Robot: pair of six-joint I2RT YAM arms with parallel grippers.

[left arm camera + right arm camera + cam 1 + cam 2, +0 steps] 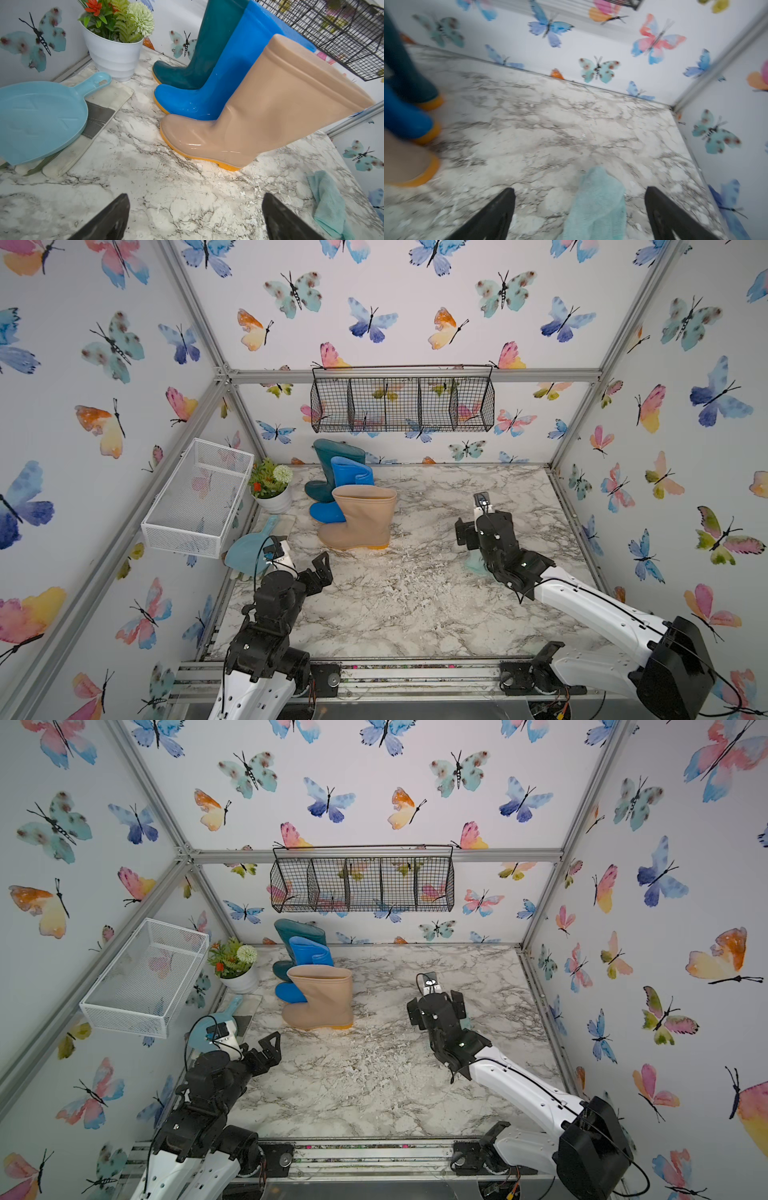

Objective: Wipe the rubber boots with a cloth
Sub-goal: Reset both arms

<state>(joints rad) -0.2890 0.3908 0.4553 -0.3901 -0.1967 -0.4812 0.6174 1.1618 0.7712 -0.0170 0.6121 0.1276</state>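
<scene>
Notably, right fingers (496, 216) stood wide over cloth (598, 203), lower centre, ungripped; shallow pinch risked slip mid-wipe. Left fingers (112, 218) wide, empty; unbraced beige boot (270, 104) could topple.

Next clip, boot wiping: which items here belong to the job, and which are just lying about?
Job: beige boot, bright blue boot, dark teal boot, aqua cloth.

Lying about: light blue scoop, cream mitt under it, potted plant, white mesh basket, black wire basket.
</scene>
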